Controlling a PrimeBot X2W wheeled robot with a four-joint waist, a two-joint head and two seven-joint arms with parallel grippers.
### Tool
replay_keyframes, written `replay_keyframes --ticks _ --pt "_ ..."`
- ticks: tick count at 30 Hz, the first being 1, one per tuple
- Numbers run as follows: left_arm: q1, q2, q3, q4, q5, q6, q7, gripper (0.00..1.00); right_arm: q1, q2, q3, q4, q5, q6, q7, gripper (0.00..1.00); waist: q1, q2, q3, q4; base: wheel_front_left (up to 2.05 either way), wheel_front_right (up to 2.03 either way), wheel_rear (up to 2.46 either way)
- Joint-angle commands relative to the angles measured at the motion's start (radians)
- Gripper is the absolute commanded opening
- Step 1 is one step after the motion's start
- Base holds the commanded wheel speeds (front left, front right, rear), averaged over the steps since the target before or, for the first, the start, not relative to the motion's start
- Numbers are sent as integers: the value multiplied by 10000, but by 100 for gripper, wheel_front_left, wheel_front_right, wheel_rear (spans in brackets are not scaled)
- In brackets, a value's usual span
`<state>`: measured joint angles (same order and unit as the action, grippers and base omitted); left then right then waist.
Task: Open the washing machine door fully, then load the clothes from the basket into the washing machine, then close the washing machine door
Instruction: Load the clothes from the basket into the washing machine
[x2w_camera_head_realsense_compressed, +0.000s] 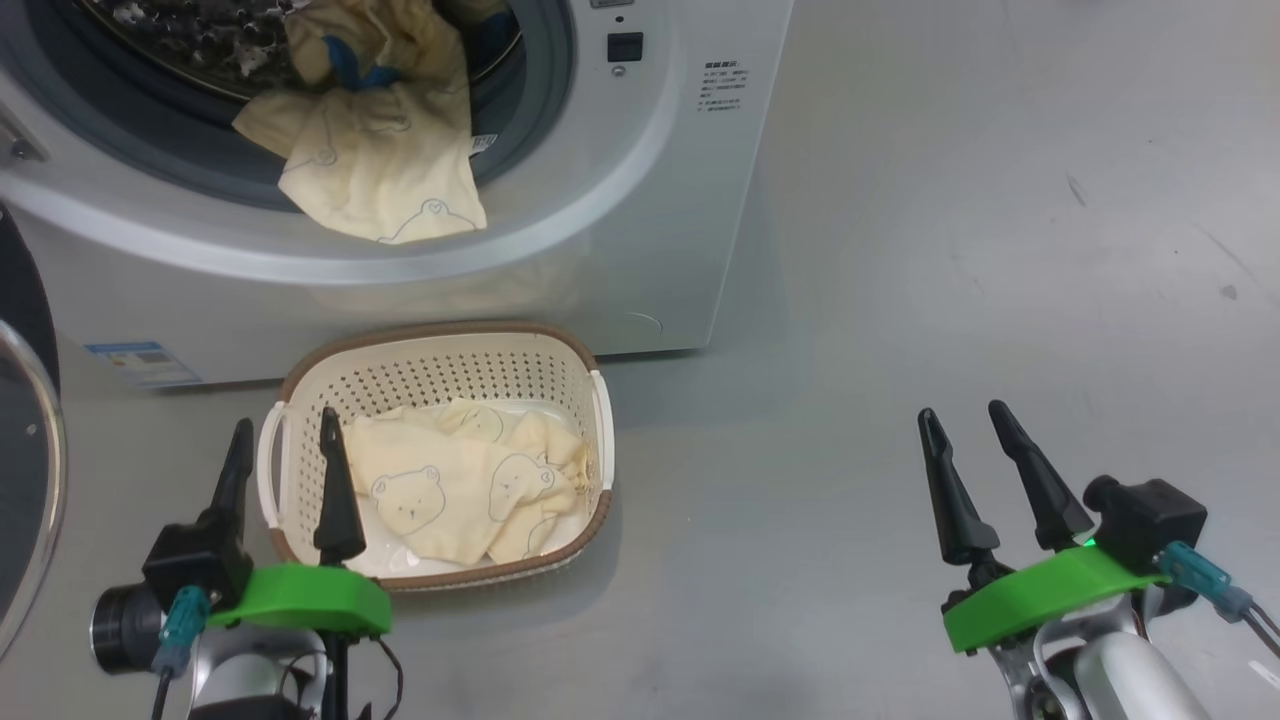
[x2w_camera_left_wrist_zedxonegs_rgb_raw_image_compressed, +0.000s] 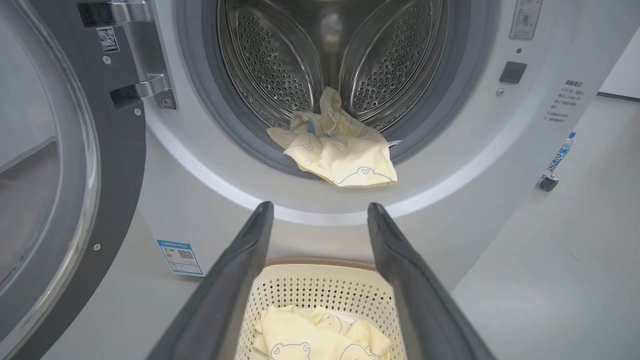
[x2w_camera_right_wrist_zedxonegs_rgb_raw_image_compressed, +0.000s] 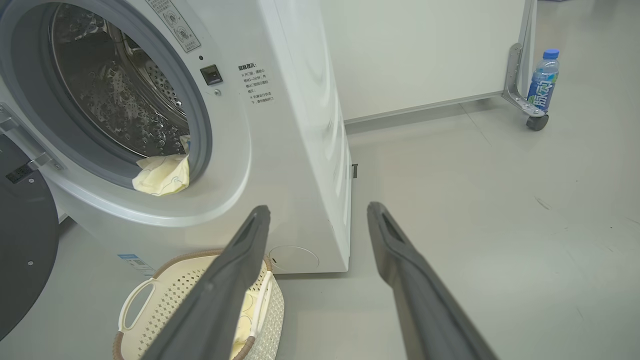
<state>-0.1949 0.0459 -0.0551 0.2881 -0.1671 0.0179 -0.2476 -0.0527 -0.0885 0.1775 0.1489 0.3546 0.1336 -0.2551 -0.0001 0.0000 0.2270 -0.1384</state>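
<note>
This looks like a test lab, not a home: a big white front-loading washing machine (x2w_camera_right_wrist_zedxonegs_rgb_raw_image_compressed: 300, 150) stands on bare glossy grey floor (x2w_camera_right_wrist_zedxonegs_rgb_raw_image_compressed: 475, 225), and upper right in my right wrist view a plain white partition (x2w_camera_right_wrist_zedxonegs_rgb_raw_image_compressed: 425, 50) rests on a castered metal bracket (x2w_camera_right_wrist_zedxonegs_rgb_raw_image_compressed: 515, 75).

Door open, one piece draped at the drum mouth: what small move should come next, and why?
Probably move the left gripper forward and up to the garment draped at the drum mouth, to get it inside. Its jaws stand open and empty over the basket's left edge; the right gripper is farther off, over the floor. One garment already hangs at the drum's mouth, not yet fully inside.
</note>
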Motion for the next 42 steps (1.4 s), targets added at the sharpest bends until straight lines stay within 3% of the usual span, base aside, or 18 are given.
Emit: replay_keyframes --ticks 1,20,33,42 --pt "-6 83 409 -364 100 33 -141 100 -259 -140 202 -320 -10 -29 -67 100 1 0 10 -25 0 0 0" --pt "-1111 434 658 617 -151 104 159 100 -421 -59 215 -424 1 -29 -67 100 1 0 600 -232 0 0 0" --pt "-3996 836 552 2565 -403 -93 1353 100 -975 61 615 -361 131 -29 -67 100 1 0 1609 -668 0 0 0" --pt "-5832 1093 1072 4528 -1234 -331 2105 100 -1207 121 760 -307 190 -29 -67 100 1 0 2005 -1040 0 0 0"
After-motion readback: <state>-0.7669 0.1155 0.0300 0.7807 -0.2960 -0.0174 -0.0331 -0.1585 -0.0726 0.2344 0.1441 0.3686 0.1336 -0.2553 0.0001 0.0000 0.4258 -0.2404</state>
